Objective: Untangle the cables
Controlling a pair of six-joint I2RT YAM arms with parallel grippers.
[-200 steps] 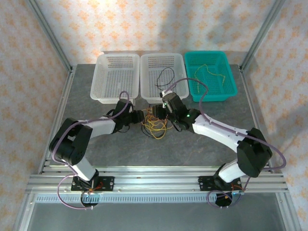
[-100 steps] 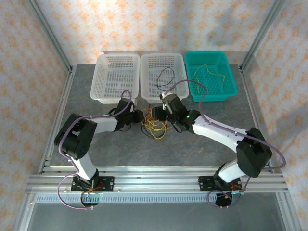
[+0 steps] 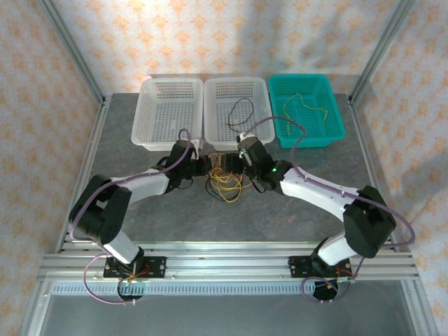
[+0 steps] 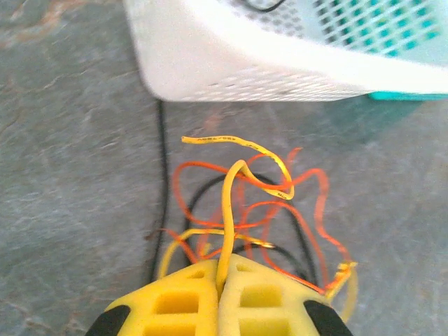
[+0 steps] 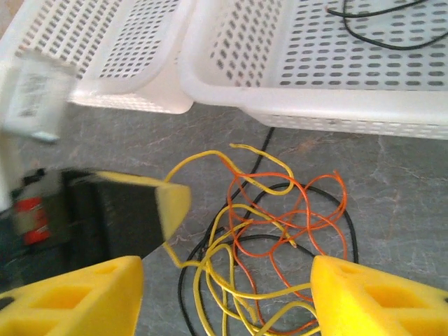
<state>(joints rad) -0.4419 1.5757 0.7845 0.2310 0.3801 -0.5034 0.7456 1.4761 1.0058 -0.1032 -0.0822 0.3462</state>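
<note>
- Locate the tangle of cables (image 3: 225,182) on the grey surface (image 3: 161,217), just in front of the middle white basket (image 3: 234,82) and between the two pincers.
- Confirm the left pincer (image 4: 225,274) clenched on one yellow cable (image 4: 228,203), pinched between the foam pads with the free end curling up and forward.
- Confirm the right pincer (image 5: 227,301) released, jaws spread wide, straddling loops of yellow, orange-red cable (image 5: 343,210) and black cable (image 5: 264,147).
- Read the step in hand as anchoring one strand and parting the rest from it.
- Use the left grip as a fixed anchor. Avoid jerking, since thin wire probably slips out of soft foam.
- Lower the right pincer onto a single orange-red loop clear of the yellow strand. Avoid closing on a crossing of two colours.
- Draw the pincers apart slowly and low over the surface. Watch for loops tightening into a knot and, if so, ease off and re-grip nearer the crossing.
- Steer clear of the basket wall to prevent snagging.
- Count one black wire (image 3: 241,108) inside the middle basket and a pale wire (image 3: 306,106) inside the teal basket (image 3: 308,78), and judge the task part-way done.
</note>
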